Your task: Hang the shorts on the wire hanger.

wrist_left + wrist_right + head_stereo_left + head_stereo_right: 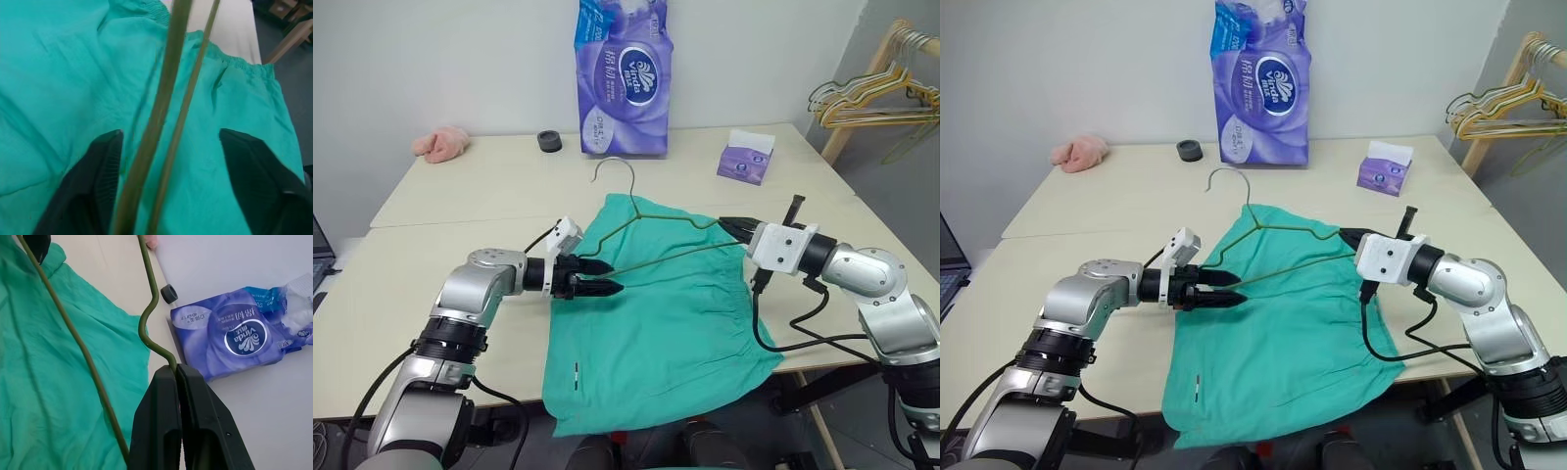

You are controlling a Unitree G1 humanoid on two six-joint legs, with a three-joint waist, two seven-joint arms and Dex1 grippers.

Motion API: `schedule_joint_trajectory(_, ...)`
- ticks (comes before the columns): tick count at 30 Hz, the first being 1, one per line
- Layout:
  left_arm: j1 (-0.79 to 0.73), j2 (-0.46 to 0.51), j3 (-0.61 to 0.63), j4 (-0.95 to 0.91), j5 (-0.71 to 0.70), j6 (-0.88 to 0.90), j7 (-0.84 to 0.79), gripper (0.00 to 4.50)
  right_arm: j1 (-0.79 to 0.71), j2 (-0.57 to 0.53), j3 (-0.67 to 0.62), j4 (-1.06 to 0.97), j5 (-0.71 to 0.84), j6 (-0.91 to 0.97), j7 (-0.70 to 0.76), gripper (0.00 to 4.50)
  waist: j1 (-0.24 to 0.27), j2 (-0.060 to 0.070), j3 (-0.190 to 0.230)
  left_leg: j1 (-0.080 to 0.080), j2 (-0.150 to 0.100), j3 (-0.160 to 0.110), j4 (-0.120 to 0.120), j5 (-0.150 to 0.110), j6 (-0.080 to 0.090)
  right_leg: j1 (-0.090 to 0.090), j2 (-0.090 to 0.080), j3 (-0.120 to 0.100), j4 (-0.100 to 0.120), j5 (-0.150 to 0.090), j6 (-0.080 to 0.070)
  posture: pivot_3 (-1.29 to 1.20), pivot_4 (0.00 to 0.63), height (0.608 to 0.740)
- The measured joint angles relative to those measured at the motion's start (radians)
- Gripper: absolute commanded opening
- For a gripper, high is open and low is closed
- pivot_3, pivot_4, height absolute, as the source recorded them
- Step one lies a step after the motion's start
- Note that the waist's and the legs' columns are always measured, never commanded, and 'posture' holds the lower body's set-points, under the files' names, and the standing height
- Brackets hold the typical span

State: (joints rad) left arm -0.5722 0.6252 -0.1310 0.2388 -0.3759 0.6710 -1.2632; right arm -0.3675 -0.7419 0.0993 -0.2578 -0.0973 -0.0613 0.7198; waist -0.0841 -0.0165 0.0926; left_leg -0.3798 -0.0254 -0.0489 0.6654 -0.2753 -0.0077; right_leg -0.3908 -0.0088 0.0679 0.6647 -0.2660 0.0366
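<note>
Two tools engage the wire hanger (651, 230) above the shorts (666, 323), which lie mid-frame on the desk (460, 196): right tool (728, 225) clamped on its corner, left tool (610, 276) part-open astride its wires. Threading pending; next, close left tool on the hanger and open right tool to let go.

The teal-green fabric shorts (666, 323) lie spread flat on the pale bench (460, 196), gathered elastic waistband toward the right, one leg hanging over the near edge, a small white tag near that hem. The thin olive-grey wire hanger (651, 235) lies over the upper part of the shorts, its curved hook pointing toward the far side.
</note>
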Motion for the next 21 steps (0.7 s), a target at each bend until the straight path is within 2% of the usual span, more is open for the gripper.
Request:
schedule_joint_trajectory(2,0.008,0.006,0.002,-0.001,-0.001,0.003,-0.006,2.11,0.000,0.003,0.000,0.000,0.000,-0.003,0.001,0.00,0.000,0.000,0.000,0.000,0.000,0.000,0.000,0.000,0.000,0.000,0.000,0.000,0.000,0.000,0.000,-0.11,0.059,0.740)
schedule_joint_trajectory(9,0.042,0.016,-0.004,-0.055,-0.007,0.003,-0.045,0.25,0.002,0.014,-0.014,0.003,0.001,0.000,0.006,0.00,-0.001,0.000,0.000,0.000,0.000,0.000,0.000,0.000,0.000,0.000,0.000,0.000,0.000,0.000,0.000,-0.11,0.059,0.740)
schedule_joint_trajectory(13,0.050,0.016,-0.008,-0.097,-0.017,0.015,-0.055,0.11,0.002,0.017,-0.032,0.009,0.001,0.008,0.021,0.00,0.000,0.000,0.000,0.001,0.000,0.000,0.000,0.000,0.000,0.000,0.000,0.000,0.000,0.000,0.000,-0.11,0.059,0.740)
schedule_joint_trajectory(16,0.060,0.011,-0.008,-0.115,-0.024,0.024,-0.053,0.11,0.007,0.017,-0.037,0.008,0.019,0.012,0.045,0.74,0.000,0.000,0.000,0.001,0.000,0.000,0.001,0.000,0.000,0.001,0.000,0.000,0.001,0.000,0.000,-0.10,0.057,0.740)
schedule_joint_trajectory(21,0.061,-0.005,-0.016,-0.117,-0.012,0.031,0.012,0.00,0.028,0.006,-0.009,-0.056,0.093,0.040,0.124,2.44,0.000,0.000,0.000,0.001,0.000,0.000,0.001,0.000,0.000,0.001,0.000,0.000,0.001,0.000,0.000,-0.10,0.057,0.740)
